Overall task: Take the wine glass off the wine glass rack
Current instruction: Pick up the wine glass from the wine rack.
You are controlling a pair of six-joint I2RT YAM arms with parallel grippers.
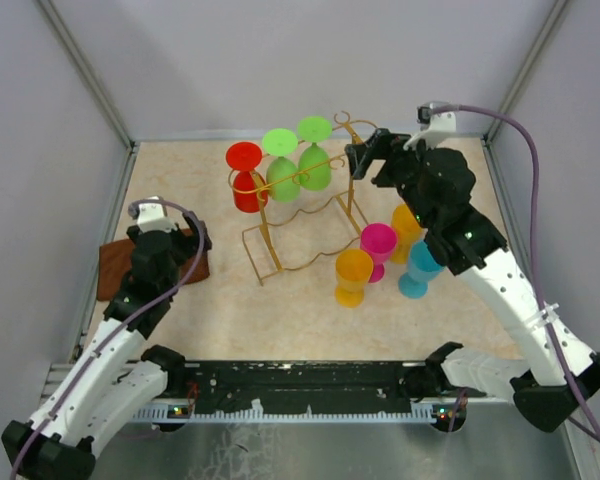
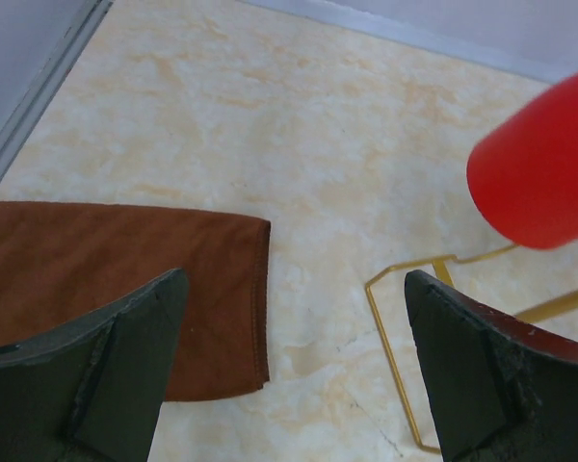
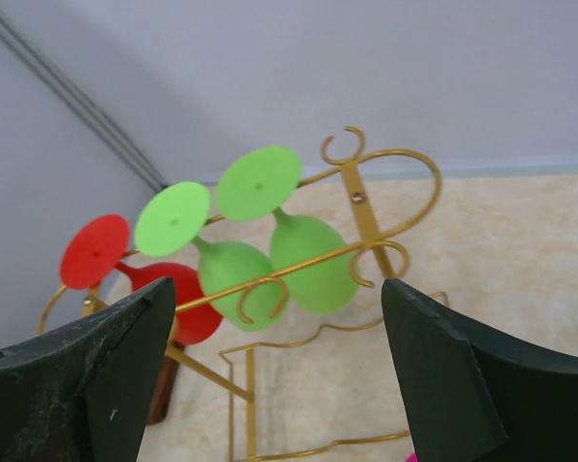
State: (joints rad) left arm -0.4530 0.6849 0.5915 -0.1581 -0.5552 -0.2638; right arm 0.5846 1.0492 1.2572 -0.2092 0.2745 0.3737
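The gold wire wine glass rack point(image 1: 302, 218) stands mid-table. Three glasses hang upside down from its rails: a red one point(image 1: 246, 190) at the left, then two green ones point(image 1: 283, 178) point(image 1: 316, 165). My right gripper point(image 1: 364, 157) is open and empty at the rack's right end, just right of the nearest green glass. In the right wrist view the rack point(image 3: 366, 207) and both green glasses point(image 3: 313, 260) point(image 3: 233, 279) lie ahead of the open gripper point(image 3: 279, 289). My left gripper point(image 1: 172, 243) is open and empty, left of the rack. In its wrist view the gripper point(image 2: 297, 279) faces the red glass point(image 2: 544, 168) and the rack base wire point(image 2: 385, 332).
A brown cloth point(image 1: 115, 268) lies at the left edge under my left arm, and also shows in the left wrist view point(image 2: 106, 274). Several glasses stand upright right of the rack: yellow point(image 1: 353, 276), magenta point(image 1: 378, 246), orange point(image 1: 404, 226), cyan point(image 1: 420, 268). Grey walls enclose the table.
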